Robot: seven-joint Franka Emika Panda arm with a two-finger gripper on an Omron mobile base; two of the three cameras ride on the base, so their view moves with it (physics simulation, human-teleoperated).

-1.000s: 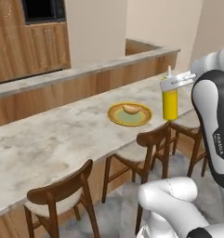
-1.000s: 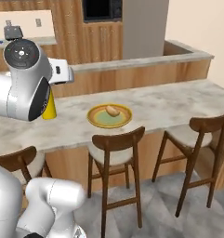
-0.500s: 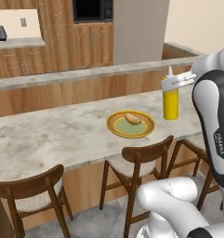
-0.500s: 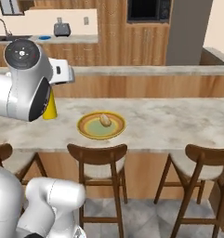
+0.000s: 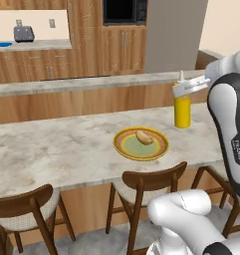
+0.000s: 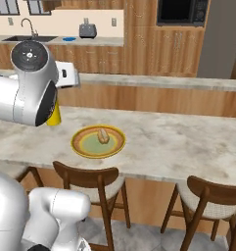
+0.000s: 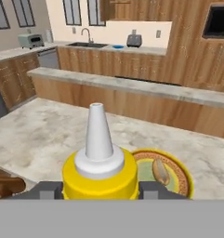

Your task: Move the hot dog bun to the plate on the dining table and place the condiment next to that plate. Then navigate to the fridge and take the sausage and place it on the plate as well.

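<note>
My gripper point(image 7: 100, 190) is shut on the condiment point(image 7: 99, 169), a yellow squeeze bottle with a white nozzle, gripped just under its cap. The bottle point(image 5: 182, 108) hangs upright at the right of the dining table point(image 5: 61, 149); whether its base touches the top I cannot tell. To its left lies the plate point(image 5: 122, 147) with the hot dog bun point(image 5: 144, 137) on it. From the right base view the bottle point(image 6: 54, 116) peeks out behind my arm, left of the plate point(image 6: 80, 147) and bun point(image 6: 103, 136). The fridge and sausage are out of view.
Wooden chairs point(image 5: 141, 184) point(image 6: 90, 176) stand along the table's near edge. A higher marbled ledge point(image 5: 81, 83) runs behind it. The back counter point(image 6: 90, 41) carries a toaster point(image 6: 87, 31), a blue plate point(image 6: 69, 38) and a sink tap point(image 6: 27, 24).
The whole picture has shifted as the base moved, so the table now appears more square-on. The bottle stays in my gripper; the bun stays on the plate.
</note>
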